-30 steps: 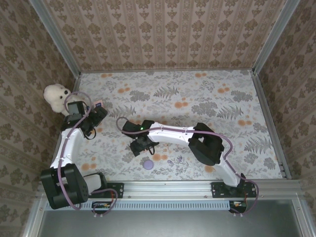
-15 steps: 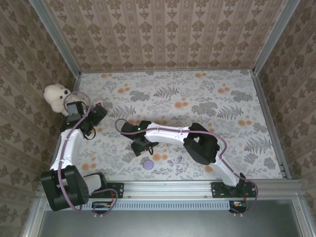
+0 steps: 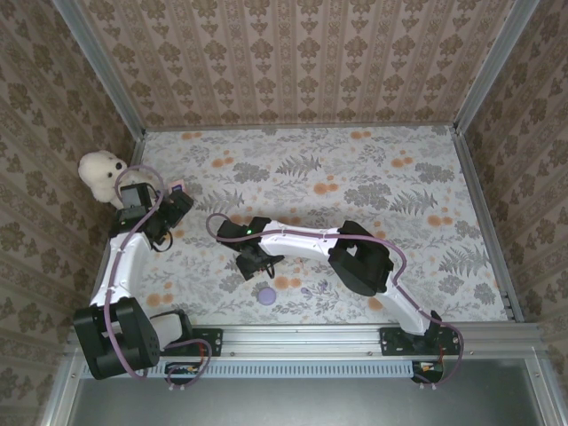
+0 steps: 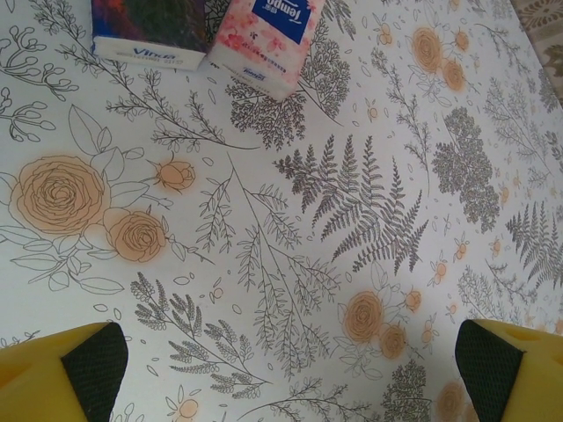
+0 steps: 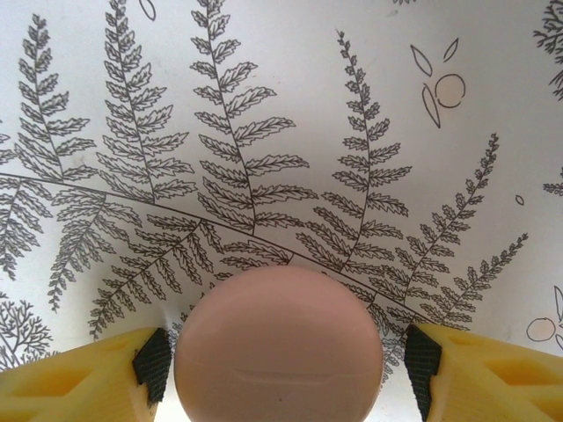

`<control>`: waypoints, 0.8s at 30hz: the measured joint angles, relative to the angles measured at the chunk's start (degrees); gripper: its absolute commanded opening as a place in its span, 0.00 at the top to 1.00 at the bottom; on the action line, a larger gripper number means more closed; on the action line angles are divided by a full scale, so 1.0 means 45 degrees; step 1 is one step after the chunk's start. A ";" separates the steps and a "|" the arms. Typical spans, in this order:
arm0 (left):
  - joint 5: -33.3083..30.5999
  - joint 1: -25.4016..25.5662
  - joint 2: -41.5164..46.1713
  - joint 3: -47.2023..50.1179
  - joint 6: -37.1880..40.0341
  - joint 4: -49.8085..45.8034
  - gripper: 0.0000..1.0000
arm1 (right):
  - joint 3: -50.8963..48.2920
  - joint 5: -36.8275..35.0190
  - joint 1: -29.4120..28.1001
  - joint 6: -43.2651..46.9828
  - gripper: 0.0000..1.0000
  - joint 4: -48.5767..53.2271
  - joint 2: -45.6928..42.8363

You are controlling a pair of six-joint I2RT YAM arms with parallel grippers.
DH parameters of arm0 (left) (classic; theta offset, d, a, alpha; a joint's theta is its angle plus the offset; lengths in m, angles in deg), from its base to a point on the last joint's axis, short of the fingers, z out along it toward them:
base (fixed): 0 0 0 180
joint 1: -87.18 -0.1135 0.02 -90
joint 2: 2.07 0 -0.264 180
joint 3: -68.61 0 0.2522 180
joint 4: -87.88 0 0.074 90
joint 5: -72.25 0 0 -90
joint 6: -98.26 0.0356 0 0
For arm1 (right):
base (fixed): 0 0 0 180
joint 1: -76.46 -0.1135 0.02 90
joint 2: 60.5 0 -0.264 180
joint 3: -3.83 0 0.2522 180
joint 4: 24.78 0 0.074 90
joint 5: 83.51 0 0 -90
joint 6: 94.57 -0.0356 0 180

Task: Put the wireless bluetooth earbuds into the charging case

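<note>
The charging case, a round pinkish shell that is shut, is seen lying on the flowered counter under the right pincer. In the right wrist view the case is found between the two yellow fingers. These are held apart around it: the left pad is almost at the shell, and a small gap is seen at the right pad. The left pincer is held fully apart above the bare cloth at the left side of the counter. Two tissue packs, a dark one and a pink one, are lying side by side beyond it. A white plush toy is placed at the left wall.
</note>
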 measured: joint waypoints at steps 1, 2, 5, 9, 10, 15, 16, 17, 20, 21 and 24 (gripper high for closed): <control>0.0024 0.0005 0.0005 0.0005 0.0000 0.0010 0.00 | 0.0000 0.0000 0.0000 0.0000 0.27 -0.0005 0.0005; 0.0034 0.0005 0.0015 0.0010 0.0000 0.0015 0.00 | 0.0005 0.0000 0.0000 0.0000 0.27 -0.0010 0.0005; 0.0044 0.0005 0.0063 0.0053 0.0000 0.0005 0.00 | 0.0005 0.0000 0.0000 0.0000 0.28 -0.0015 0.0005; 0.0049 0.0000 0.0068 0.0073 0.0000 0.0010 0.00 | 0.0058 0.0000 0.0000 0.0000 0.28 -0.0015 0.0053; 0.0063 0.0005 0.0068 0.0073 0.0000 0.0010 0.00 | 0.0068 0.0000 -0.0005 0.0000 0.28 -0.0010 0.0053; 0.0107 0.0000 0.0155 0.0078 0.0000 0.0005 0.00 | 0.0141 0.0005 -0.0024 -0.0005 0.30 0.0005 0.0121; 0.0126 0.0000 0.0165 0.0083 0.0000 0.0005 0.00 | 0.0155 0.0010 -0.0024 0.0000 0.31 0.0005 0.0126; 0.0131 0.0005 0.0189 0.0083 0.0000 0.0005 0.00 | 0.0160 0.0005 -0.0034 0.0000 0.31 0.0005 0.0126; 0.0136 0.0000 0.0238 0.0083 0.0000 0.0010 0.00 | 0.0170 0.0005 -0.0049 -0.0005 0.33 0.0000 0.0146; 0.0141 0.0005 0.0243 0.0083 0.0000 0.0010 0.00 | 0.0175 0.0010 -0.0049 0.0000 0.33 0.0000 0.0146; 0.0151 0.0000 0.0262 0.0083 0.0000 0.0005 0.00 | 0.0194 0.0015 -0.0058 0.0000 0.35 0.0000 0.0151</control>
